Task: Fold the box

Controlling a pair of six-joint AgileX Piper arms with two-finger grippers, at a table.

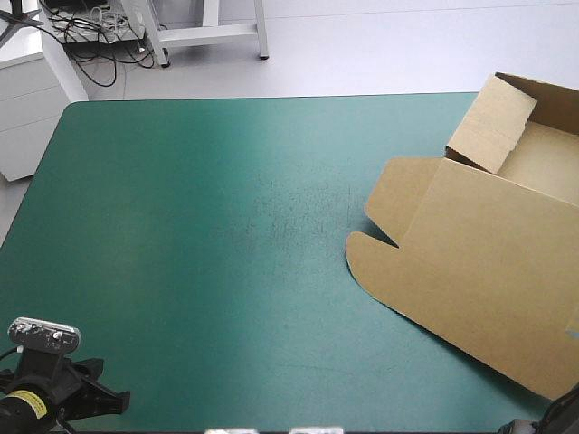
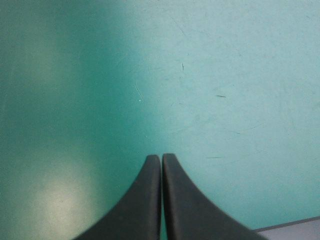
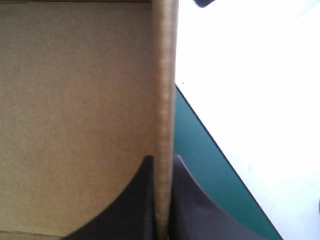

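The brown box (image 1: pixel 488 262) lies at the table's right side and reaches past the right edge. Its wide lid lies flat, with two rounded tabs (image 1: pixel 375 244) toward the table's middle. Walls stand raised around an open tray (image 1: pixel 534 149) at the far right corner. My right gripper (image 3: pixel 162 159) is shut on a wall edge of the box (image 3: pixel 75 100), seen end-on between the black fingers. In the high view only a dark part of the right arm (image 1: pixel 561 411) shows at the near right corner. My left gripper (image 1: pixel 113 398) rests shut at the near left corner, its fingertips (image 2: pixel 161 157) meeting over bare teal-green cover.
Bare teal-green cover (image 1: pixel 208 235) spreads from the left edge to the box. The table's near edge shows beside my left gripper (image 2: pixel 295 227). A white cabinet (image 1: pixel 27 99) stands off the far left corner.
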